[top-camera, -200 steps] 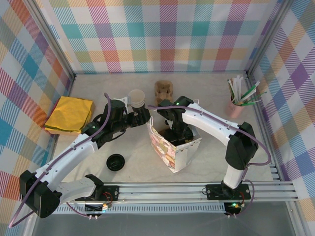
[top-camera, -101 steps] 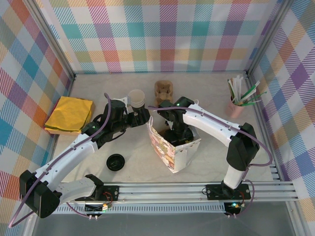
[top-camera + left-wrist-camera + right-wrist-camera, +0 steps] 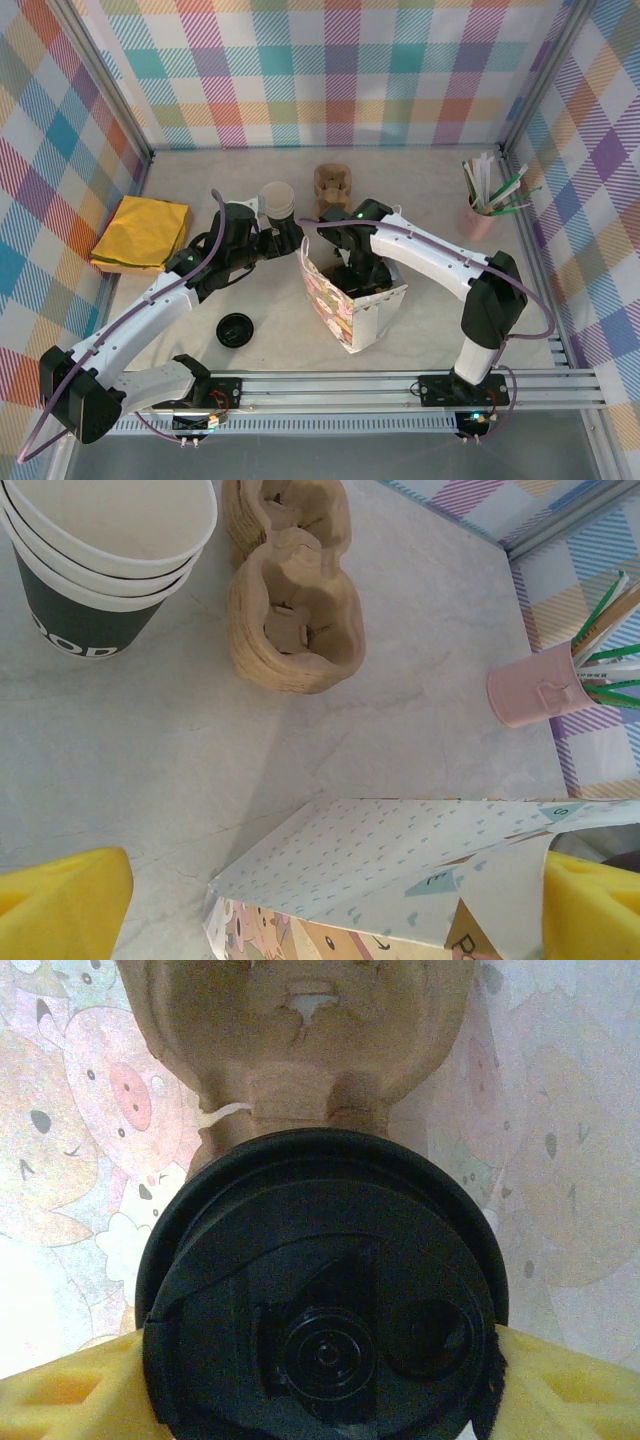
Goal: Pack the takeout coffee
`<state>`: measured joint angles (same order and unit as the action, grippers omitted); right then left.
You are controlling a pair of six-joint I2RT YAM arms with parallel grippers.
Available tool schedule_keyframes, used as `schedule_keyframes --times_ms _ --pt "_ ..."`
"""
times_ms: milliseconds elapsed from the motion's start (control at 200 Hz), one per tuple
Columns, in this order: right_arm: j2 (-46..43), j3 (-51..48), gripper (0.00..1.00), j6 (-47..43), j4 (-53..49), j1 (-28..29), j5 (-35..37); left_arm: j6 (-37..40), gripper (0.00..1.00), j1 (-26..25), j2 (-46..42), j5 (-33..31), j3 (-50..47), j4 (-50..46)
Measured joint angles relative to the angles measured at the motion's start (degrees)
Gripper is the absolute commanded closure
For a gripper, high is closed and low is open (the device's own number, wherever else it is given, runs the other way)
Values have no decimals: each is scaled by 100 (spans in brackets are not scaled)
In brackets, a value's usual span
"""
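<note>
The takeout coffee (image 3: 325, 1300), seen lid-up from the right wrist camera, sits clamped between the yellow pads (image 3: 70, 1390) of the right gripper (image 3: 357, 278), down inside the open pig-print paper bag (image 3: 355, 312) at mid-table. A brown cardboard carrier (image 3: 300, 1030) lies against the bag's inner wall just beyond the black lid. The left gripper (image 3: 291, 238) hangs at the bag's left rim, its yellow fingers (image 3: 60, 905) spread wide with the rim between them. Beyond stand a stack of white cups (image 3: 277, 200) and spare carriers (image 3: 333, 183); a loose black lid (image 3: 235, 329), yellow napkins (image 3: 143, 233) and a pink stirrer pot (image 3: 480, 215) lie farther off.
</note>
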<state>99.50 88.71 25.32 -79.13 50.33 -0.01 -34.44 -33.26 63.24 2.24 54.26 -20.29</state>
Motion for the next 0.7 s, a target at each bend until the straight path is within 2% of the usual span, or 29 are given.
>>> schedule_keyframes --times_ms 700 --pt "-114 -79 32 76 9 44 17 0 5 0 0 -42 0 -44"
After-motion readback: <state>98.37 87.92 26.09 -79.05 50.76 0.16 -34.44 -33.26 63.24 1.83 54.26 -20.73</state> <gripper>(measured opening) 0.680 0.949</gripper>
